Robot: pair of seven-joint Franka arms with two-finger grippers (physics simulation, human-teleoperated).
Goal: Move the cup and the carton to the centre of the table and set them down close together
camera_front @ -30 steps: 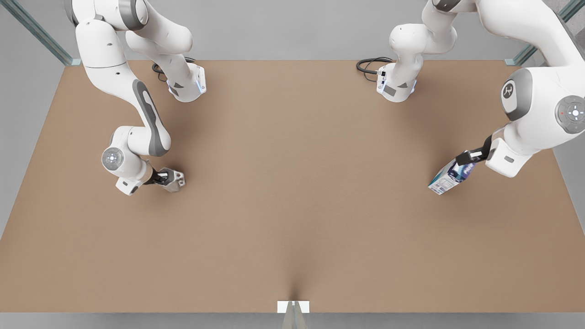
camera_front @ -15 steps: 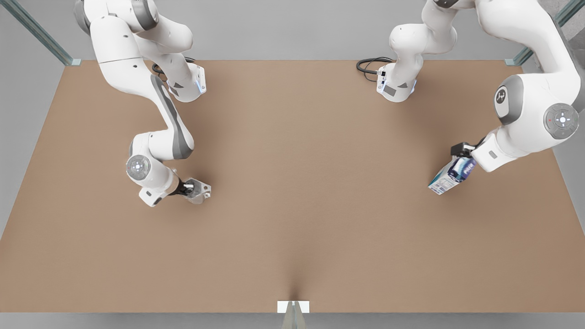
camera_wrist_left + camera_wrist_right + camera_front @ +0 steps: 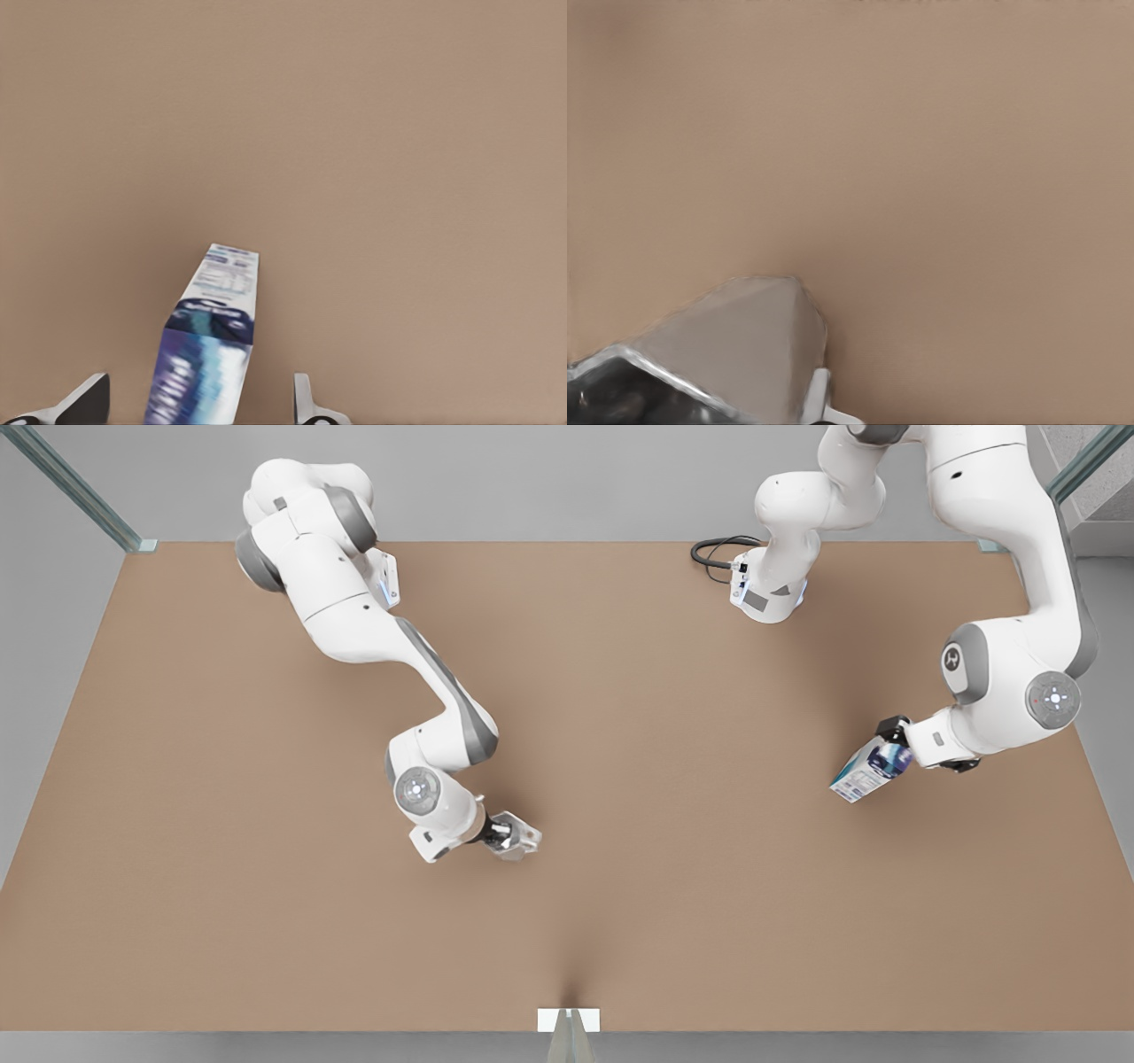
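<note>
The white carton (image 3: 870, 771) with blue and purple print stands on the brown table (image 3: 620, 691) near the front view's right edge. My left gripper (image 3: 893, 737) is at its gabled top. In the left wrist view the carton (image 3: 213, 336) lies between the two fingertips (image 3: 89, 400), with a gap on each side, so the gripper (image 3: 197, 403) is open. My right gripper (image 3: 496, 833) is shut on the light-grey faceted cup (image 3: 516, 838), a little left of the table's middle and towards the front edge. The cup (image 3: 735, 341) shows close up in the right wrist view.
Both arm bases (image 3: 766, 598) stand at the table's far edge, with a black cable (image 3: 716, 553) beside one. A small white bracket (image 3: 568, 1020) sits at the middle of the front edge. Bare brown tabletop lies between the cup and the carton.
My right gripper has carried the cup from the front view's left towards the middle. The left arm has dropped lower over the carton, which has stayed in place.
</note>
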